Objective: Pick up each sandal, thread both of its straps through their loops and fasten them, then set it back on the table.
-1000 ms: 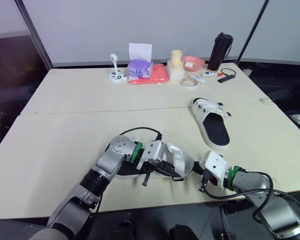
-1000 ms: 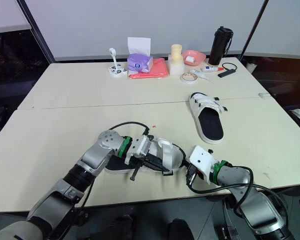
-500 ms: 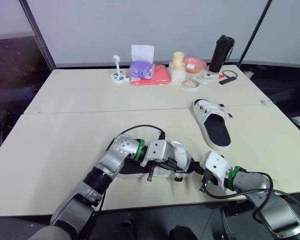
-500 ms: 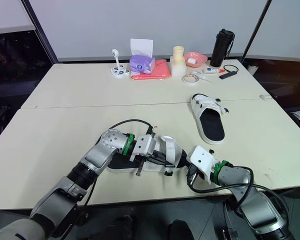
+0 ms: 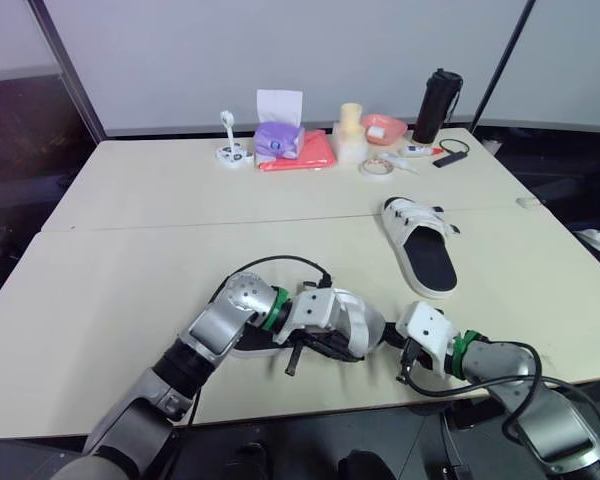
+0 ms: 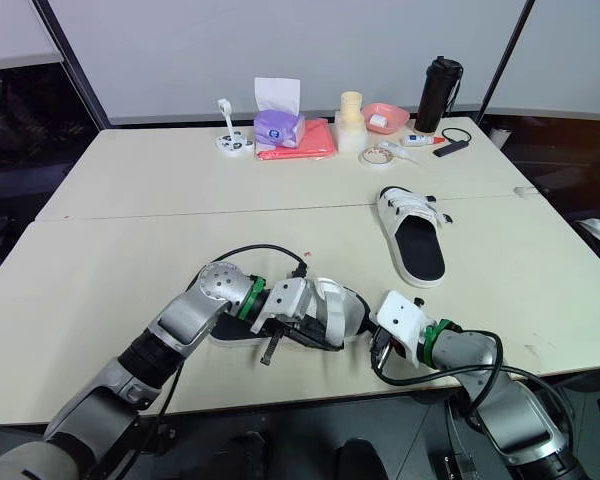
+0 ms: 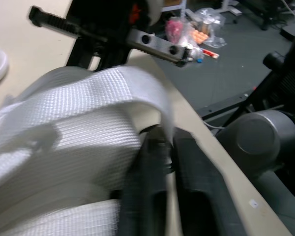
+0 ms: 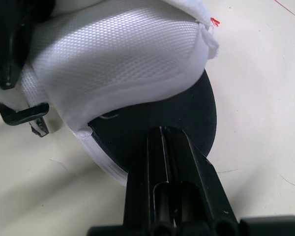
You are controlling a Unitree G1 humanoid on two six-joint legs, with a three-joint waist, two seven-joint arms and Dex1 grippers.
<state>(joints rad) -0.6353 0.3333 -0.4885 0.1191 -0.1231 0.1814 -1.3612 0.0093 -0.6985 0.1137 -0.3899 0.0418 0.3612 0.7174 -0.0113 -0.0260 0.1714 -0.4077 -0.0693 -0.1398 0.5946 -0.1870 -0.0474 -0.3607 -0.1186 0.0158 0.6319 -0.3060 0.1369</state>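
Table (image 5: pixel 160 240) is seen carrying two sandals. The near sandal (image 5: pixel 352 318), with white straps and a black sole, is found lying close to the front edge, between both arms. A white strap (image 7: pixel 88 98) of this sandal is pinched by the left end effector (image 7: pixel 168 141), which is clenched on the strap's edge. The right end effector (image 8: pixel 162 132) is pressed closed with nothing held between its fingers; its tips are laid on the black sole at one end of the same sandal. The far sandal (image 5: pixel 423 248) is noted flat on the table, well apart toward the right, straps upward. A black bottle (image 5: pixel 426 104) is observed upright at the far edge.
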